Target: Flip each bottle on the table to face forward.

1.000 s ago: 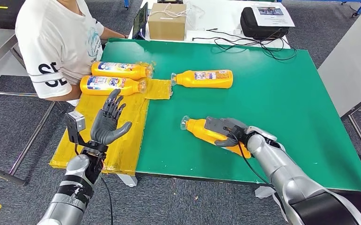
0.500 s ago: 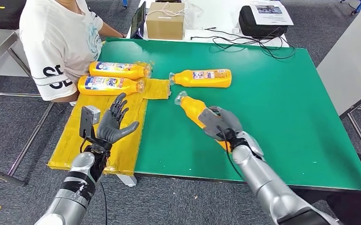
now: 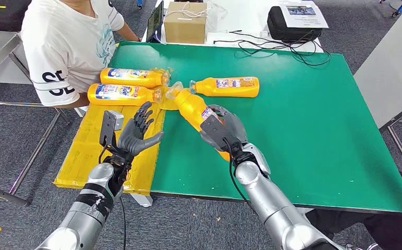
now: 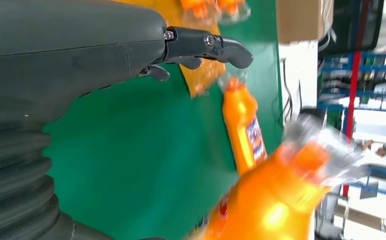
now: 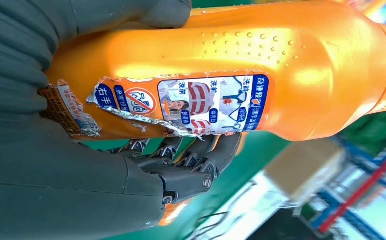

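- Green tabletop (image 3: 303,120) carries the work, with a yellow mat (image 3: 92,151) along its left edge and a seated person in a white shirt (image 3: 65,47) at the far left corner.
- Held bottle (image 3: 196,112): orange plastic, lifted off the table in the right hand (image 3: 222,130). Its long axis runs diagonally, cap end pointing away and to the left toward the other bottles, base end down by the wrist.
- Right hand is wrapped around the bottle's lower body, fingers under it and thumb over it in the right wrist view; a torn, illustrated label (image 5: 201,107) faces that camera.
- Left hand (image 3: 136,136) is raised over the mat, palm sideways, fingers spread and holding nothing. It sits just beside the held bottle's left side, so it looks nearest for any hand-over or support.
- Three more orange bottles lie flat: one on the green (image 3: 227,86), labels showing, and two (image 3: 128,86) side by side on the mat near the person.
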Robot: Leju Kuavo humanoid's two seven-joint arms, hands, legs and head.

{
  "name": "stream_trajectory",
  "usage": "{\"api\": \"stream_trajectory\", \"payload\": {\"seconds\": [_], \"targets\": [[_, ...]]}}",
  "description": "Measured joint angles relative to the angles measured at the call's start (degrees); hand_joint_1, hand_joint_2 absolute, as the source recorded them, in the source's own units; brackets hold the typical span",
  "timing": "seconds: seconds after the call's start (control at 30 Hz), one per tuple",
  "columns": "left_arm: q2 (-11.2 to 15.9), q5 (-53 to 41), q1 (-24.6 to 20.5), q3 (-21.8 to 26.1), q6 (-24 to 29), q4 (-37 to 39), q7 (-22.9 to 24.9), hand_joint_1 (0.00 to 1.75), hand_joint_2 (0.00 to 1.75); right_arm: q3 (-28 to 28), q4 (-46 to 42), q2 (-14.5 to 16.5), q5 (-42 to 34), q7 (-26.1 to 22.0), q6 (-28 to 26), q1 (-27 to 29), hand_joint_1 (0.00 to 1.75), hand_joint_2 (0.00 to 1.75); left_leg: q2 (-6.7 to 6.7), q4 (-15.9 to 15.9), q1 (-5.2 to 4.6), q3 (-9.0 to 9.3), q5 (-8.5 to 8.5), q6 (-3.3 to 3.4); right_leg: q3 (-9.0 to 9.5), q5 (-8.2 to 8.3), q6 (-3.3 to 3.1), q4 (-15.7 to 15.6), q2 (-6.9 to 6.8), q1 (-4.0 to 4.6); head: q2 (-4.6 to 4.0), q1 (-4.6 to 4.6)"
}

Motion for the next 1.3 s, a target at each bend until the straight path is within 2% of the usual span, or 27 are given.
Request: {"api": "stream_trajectory", "payload": {"seconds": [0.27, 0.4, 0.53, 0.6, 1.17, 1.2, 1.23, 1.3], "targets": [[0.0, 0.1, -0.1, -0.1, -0.1, 0.1, 0.0, 0.0, 1.75, 0.0, 0.0, 0.1, 0.0, -0.1, -0.1, 0.0, 1.75, 1.75, -0.01, 0.0, 0.0, 0.0, 0.0, 0.0, 0.0, 0.0, 0.0, 0.0, 0.0, 0.0, 0.0, 0.0], [-0.5, 1.5, -1.1, -0.8, -1.7, 1.0, 0.5, 0.0, 1.75, 0.0, 0.0, 1.6, 0.5, -0.9, -0.6, -0.4, 1.75, 1.75, -0.05, 0.0, 0.01, -0.01, 0.0, 0.0, 0.0, 0.0, 0.0, 0.0, -0.01, 0.01, 0.0, 0.0], [-1.6, 9.6, -2.9, -4.0, -8.1, 2.4, 2.7, 0.0, 1.75, 2.2, 2.1, 4.6, 2.6, -5.9, 0.9, -2.0, 1.75, 1.75, -0.05, 0.0, 0.02, -0.03, 0.0, 0.0, -0.02, 0.0, 0.0, 0.0, -0.01, 0.02, 0.0, -0.01], [-1.8, 13.0, -3.2, -5.6, -9.5, 2.4, 3.5, 0.0, 1.75, 4.5, 3.6, 5.8, 3.5, -8.4, 1.9, -2.3, 1.75, 1.75, -0.05, 0.0, 0.02, -0.03, 0.0, 0.0, -0.04, 0.0, 0.0, 0.0, -0.01, 0.02, 0.0, -0.01], [-0.8, 17.1, -0.5, -6.5, -9.6, 2.0, 3.6, 0.01, 1.75, 10.1, 6.2, 6.6, 6.5, -8.6, 2.1, -2.3, 1.75, 1.75, -0.02, 0.0, 0.02, -0.07, 0.0, -0.01, -0.11, 0.0, 0.0, 0.0, 0.0, 0.02, 0.0, -0.01], [-0.8, 17.1, -0.4, -6.5, -9.6, 2.0, 3.6, 0.45, 1.75, 10.2, 6.3, 6.6, 6.5, -8.6, 2.1, -2.3, 1.75, 1.75, -0.02, 0.0, 0.02, -0.07, 0.0, -0.01, -0.11, 0.0, 0.0, 0.0, 0.0, 0.02, 0.0, -0.01], [-0.7, 17.1, -0.3, -6.5, -9.6, 1.9, 3.6, 0.88, 1.75, 10.3, 6.4, 6.6, 6.5, -8.6, 2.2, -2.3, 1.67, 1.75, -0.02, 0.0, 0.02, -0.07, 0.0, -0.01, -0.11, 0.0, 0.0, 0.0, 0.01, 0.02, 0.0, -0.01], [-0.6, 17.2, 0.1, -6.6, -9.6, 1.6, 3.2, 1.75, 1.75, 10.6, 6.6, 6.6, 6.5, -8.4, 2.6, -2.4, 0.82, 1.75, -0.02, 0.0, 0.02, -0.07, 0.0, -0.01, -0.12, 0.0, 0.0, 0.0, 0.02, 0.02, 0.0, -0.01]]}}
